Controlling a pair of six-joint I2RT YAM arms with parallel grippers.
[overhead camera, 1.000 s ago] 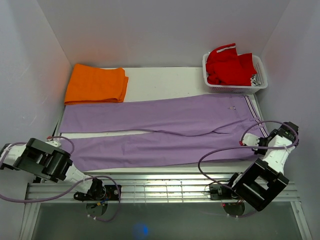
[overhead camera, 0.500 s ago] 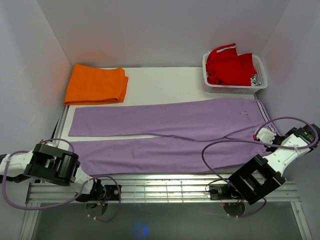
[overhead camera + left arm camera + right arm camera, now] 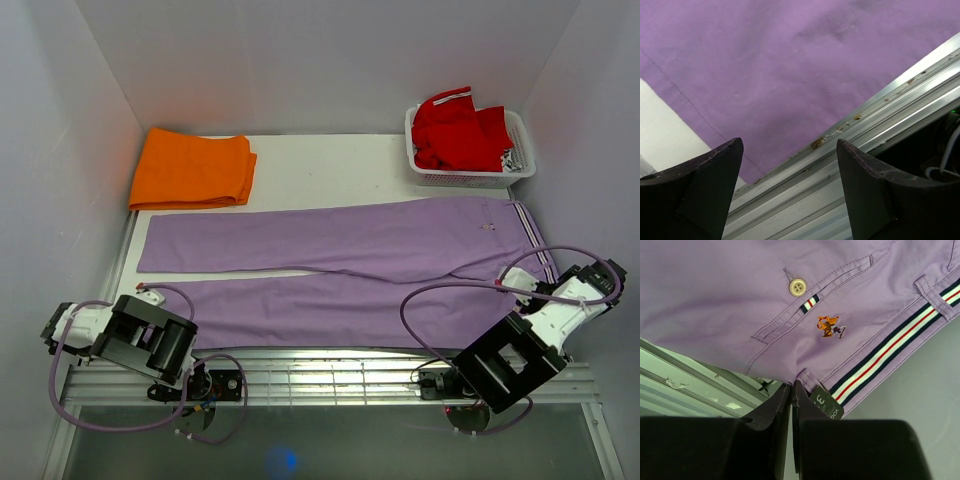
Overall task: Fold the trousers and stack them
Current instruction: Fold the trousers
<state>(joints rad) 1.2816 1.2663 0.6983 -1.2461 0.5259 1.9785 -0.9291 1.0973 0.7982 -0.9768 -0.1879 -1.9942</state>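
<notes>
The lilac trousers (image 3: 340, 245) lie flat across the table, both legs running left and the striped waistband at the right. In the left wrist view my left gripper (image 3: 789, 144) stands open with nothing between its fingers. It hovers over the near leg's hem corner (image 3: 755, 172) and the metal rail. My right gripper (image 3: 791, 386) is shut on the trousers (image 3: 740, 290), pinching the near waistband corner beside a dark size label (image 3: 827, 405). A button and an embroidered logo show above it. From above, the left arm (image 3: 140, 335) is folded at the near left and the right arm (image 3: 565, 300) at the near right.
A folded orange garment (image 3: 192, 168) lies at the back left. At the back right a white basket (image 3: 522, 155) holds a red garment (image 3: 460, 130). An aluminium rail (image 3: 330, 375) runs along the near edge. White walls close in on both sides.
My left gripper has opened and let go of the near leg's end, and the arm has moved to the right. The trousers were pulled to the right and lie straighter. The right gripper stays shut on the waistband.
</notes>
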